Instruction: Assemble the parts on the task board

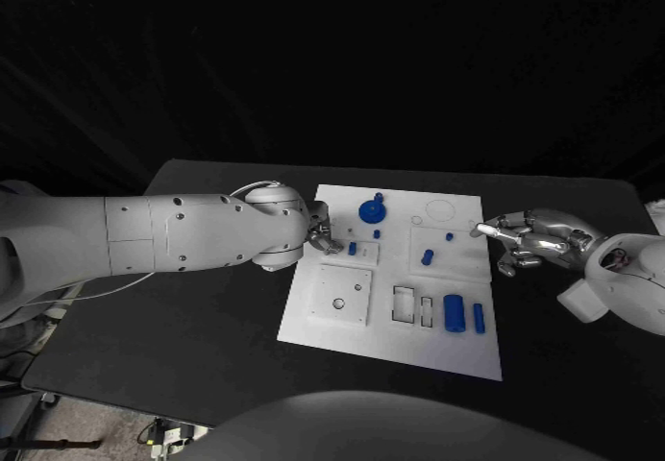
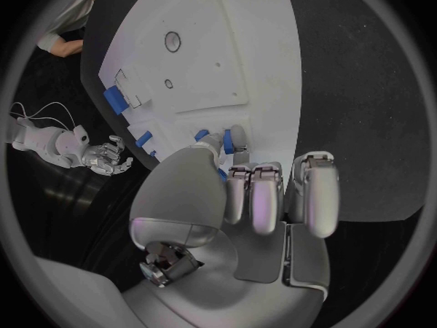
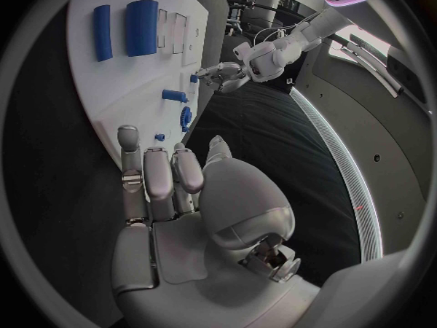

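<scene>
Task board (image 1: 347,331): white plate in the middle of the black table (image 1: 208,355), set slightly askew in the head view.

Parts on board: two blue bars (image 1: 464,313) lie side by side near the board's right edge, next to open rectangular slots (image 1: 413,305). A round blue knob (image 1: 372,208) stands at the far middle. A short blue peg (image 1: 427,256) lies between knob and bars. A small blue piece (image 1: 352,248) sits just beside the left hand's fingertips.

Left hand (image 1: 322,236): over the board's left edge, fingers reaching down to the small blue piece. In the left wrist view the thumb and one finger close about something blue (image 2: 225,144). Whether it is truly pinched or only touched, cannot tell.

Right hand (image 1: 529,242): hovers at the board's right edge, fingers loosely curled, nothing in it; in the right wrist view the fingers (image 3: 159,171) hang clear of the board surface.

Step in hand (judgement): left hand is picking up or seating the small blue piece. Most parts look loose, so the assembly seems early.

Next move calls for (judgement): a firm pinch on the piece, then a straight lift or press into its matching recess. The small size risks slip or tilt.
</scene>
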Available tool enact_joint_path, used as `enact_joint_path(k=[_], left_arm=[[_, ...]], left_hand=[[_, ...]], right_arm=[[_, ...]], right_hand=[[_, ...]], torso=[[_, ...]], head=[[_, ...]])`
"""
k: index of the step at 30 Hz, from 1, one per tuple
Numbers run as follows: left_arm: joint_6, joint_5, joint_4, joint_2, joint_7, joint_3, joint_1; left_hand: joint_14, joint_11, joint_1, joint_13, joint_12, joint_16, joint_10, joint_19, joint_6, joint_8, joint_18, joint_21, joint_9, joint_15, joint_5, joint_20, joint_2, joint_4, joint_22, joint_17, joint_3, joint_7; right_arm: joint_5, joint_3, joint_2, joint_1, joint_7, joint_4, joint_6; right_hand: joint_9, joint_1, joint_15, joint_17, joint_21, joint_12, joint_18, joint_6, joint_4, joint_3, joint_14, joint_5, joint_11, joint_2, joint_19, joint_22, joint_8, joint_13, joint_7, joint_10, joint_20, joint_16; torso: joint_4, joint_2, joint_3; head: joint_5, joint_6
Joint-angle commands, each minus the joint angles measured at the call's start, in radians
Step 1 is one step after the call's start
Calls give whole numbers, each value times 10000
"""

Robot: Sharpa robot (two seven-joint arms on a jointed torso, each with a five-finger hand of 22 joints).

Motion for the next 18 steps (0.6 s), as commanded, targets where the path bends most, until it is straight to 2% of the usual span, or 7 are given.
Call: enact_joint_path(k=[1,3,4,7,18], left_arm=[[227,-43,5,10,-544,-4,-20],[255,-54,5,5,-578,-4,-23],[269,-59,5,2,-592,-4,-25],[304,-66,1,-4,-623,-4,-29],[325,-70,11,-13,-590,-4,-38]], left_hand=[[1053,-18,-190,2634,23,24,1040,498,-66,-55,11,-59,-21,-16,-409,-53,-22,14,2062,2632,-16,33],[1053,-4,-388,2634,23,24,1040,496,-88,-81,12,-68,-39,-4,-946,-43,-53,13,2061,2632,-100,62],[1053,3,-461,2634,23,24,1040,493,-112,-99,14,-76,-49,1,-1080,-40,-69,17,2058,2632,-137,76],[1053,17,-616,2634,23,24,1040,483,-144,-126,19,-99,-66,12,-1300,-30,-85,21,2049,2632,-213,98],[1053,43,-946,2634,23,24,1040,478,-196,-173,24,-124,-100,35,-1763,-6,-154,25,2047,2632,-409,135]], right_arm=[[-2,-1,-3,-10,104,18,163],[-2,-1,-3,-12,106,16,165],[-2,-1,-3,-13,106,15,166],[-1,-1,-4,-16,109,12,169],[0,-1,-5,-32,121,2,175]], right_hand=[[-16,55,-4,136,-62,-31,179,-24,5,77,-81,31,6,48,-74,510,-47,-10,37,-74,6,-39],[-16,55,-4,136,-62,-31,179,-24,5,77,-81,31,6,48,-74,510,-47,-10,37,-74,6,-39],[-16,55,-4,136,-62,-31,179,-24,5,77,-81,31,6,48,-74,510,-47,-10,37,-74,6,-39],[-16,55,-4,136,-62,-31,179,-24,5,77,-81,31,6,48,-74,510,-47,-10,37,-74,6,-39],[-24,76,-3,137,-65,-27,180,-41,-9,88,-76,39,6,45,-75,511,-58,-10,32,-69,9,-33]], torso=[[-2,-2,1],[0,-1,2],[0,-2,2],[-4,-5,3],[-3,2,1]], head=[[5,2],[5,2],[5,2],[22,2],[4,2]])
